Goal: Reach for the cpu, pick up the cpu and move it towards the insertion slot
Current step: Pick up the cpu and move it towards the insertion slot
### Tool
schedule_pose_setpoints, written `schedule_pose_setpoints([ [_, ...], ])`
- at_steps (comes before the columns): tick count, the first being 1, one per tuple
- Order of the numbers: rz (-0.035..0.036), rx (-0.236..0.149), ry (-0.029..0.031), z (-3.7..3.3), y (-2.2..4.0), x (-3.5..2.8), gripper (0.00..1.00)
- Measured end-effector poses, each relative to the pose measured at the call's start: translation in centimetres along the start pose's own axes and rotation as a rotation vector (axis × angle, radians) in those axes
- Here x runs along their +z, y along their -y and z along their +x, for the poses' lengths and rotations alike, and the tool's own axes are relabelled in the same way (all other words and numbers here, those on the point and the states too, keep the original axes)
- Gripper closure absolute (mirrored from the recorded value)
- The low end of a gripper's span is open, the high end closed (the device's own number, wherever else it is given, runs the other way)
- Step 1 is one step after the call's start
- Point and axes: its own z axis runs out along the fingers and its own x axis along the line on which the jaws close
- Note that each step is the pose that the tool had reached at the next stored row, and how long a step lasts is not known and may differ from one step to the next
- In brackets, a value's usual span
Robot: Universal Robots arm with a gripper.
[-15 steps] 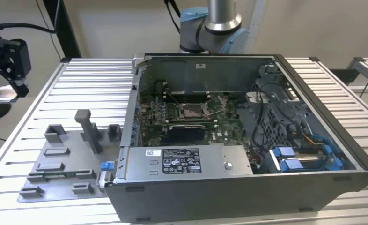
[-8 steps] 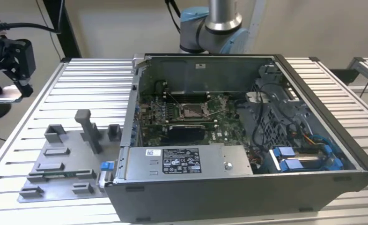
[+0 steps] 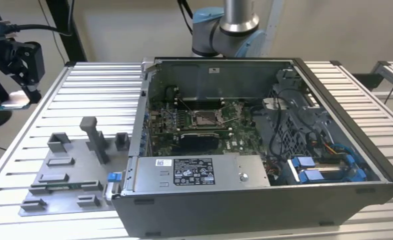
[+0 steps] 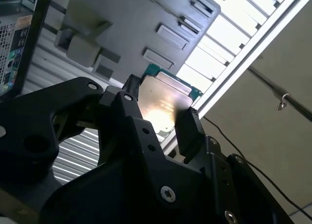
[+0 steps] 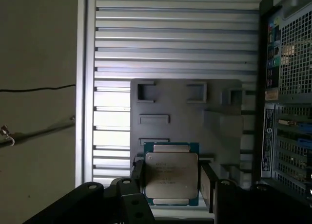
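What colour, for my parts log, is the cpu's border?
Teal-green, around a silver lid on the cpu, clearest in the first wrist view.

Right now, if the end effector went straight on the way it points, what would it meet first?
Probably the grey fixture plate beyond the cpu that the end effector grips; depth is unclear.

Ribbed alu slat table (image 3: pixel 96 90) sits below the claw (image 3: pixel 18 97) & runs off toward the exterior view's right. Pale tan floor (image 5: pixel 39 48) beyond the table's edge rail near the claw, w/ a thin black cable (image 5: pixel 34 90) across it. Plain beige wall (image 3: pixel 130 30) behind. 2nd slat table (image 3: pixel 391 70) well apart from the claw. Bright light glares off the slats (image 4: pixel 229 44).
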Motion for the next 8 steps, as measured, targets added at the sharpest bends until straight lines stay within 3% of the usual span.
schedule_pose_setpoints([
  [8, -0.0001, 0.000, 0.0001, -1.18, 0.01, 0.00, 1.00],
])
